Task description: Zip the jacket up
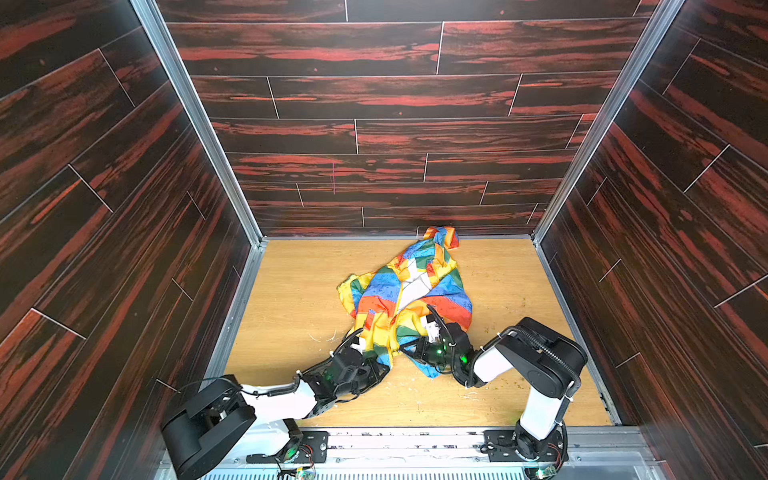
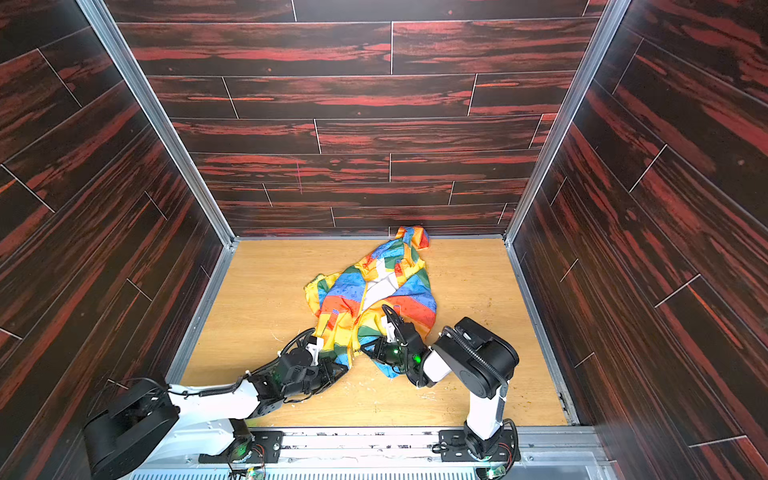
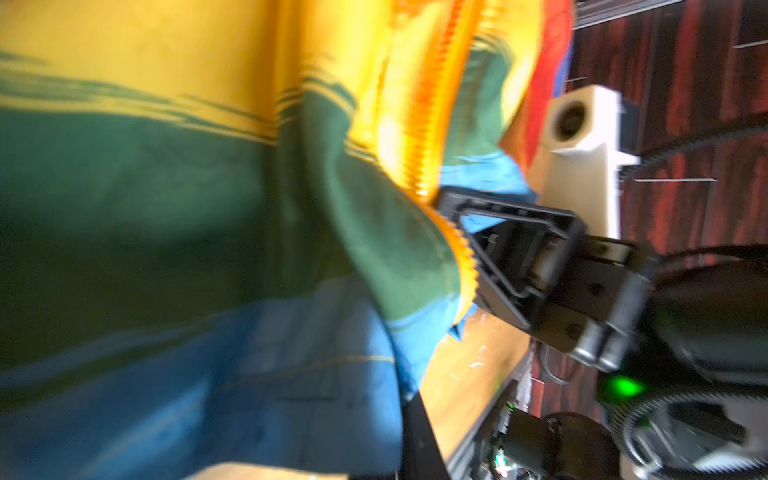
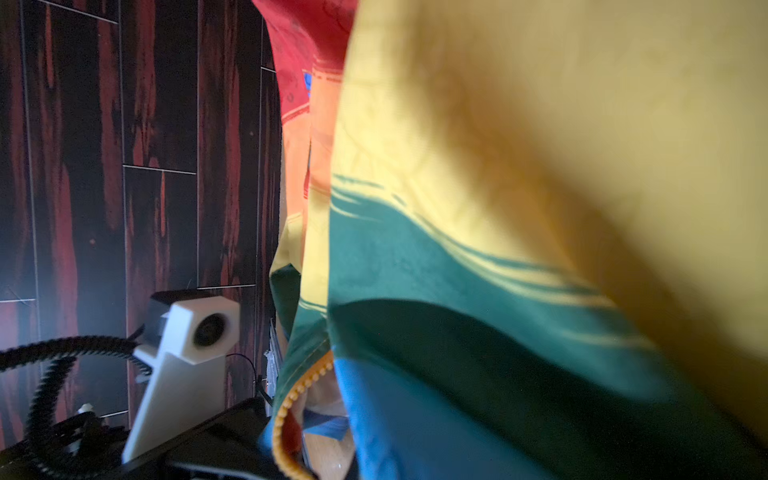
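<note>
Both top views: the jacket [image 1: 409, 291] [image 2: 374, 291] lies mid-worktop [image 1: 291, 299], hem toward the front edge, hood at the back edge. Front is open and white lining shows. The left gripper [image 1: 381, 365] and right gripper [image 1: 409, 348] flank the zipper [image 1: 392, 332] at the hem, about equally near.

Left wrist view: blurred. The right gripper [image 3: 457, 237] has its fingers together, pinching the toothed hem edge.

Right wrist view: fabric fills the right part of the frame. The left gripper [image 4: 249, 453] is mostly hidden, judged closed on the hem. The slider can't be made out.
</note>
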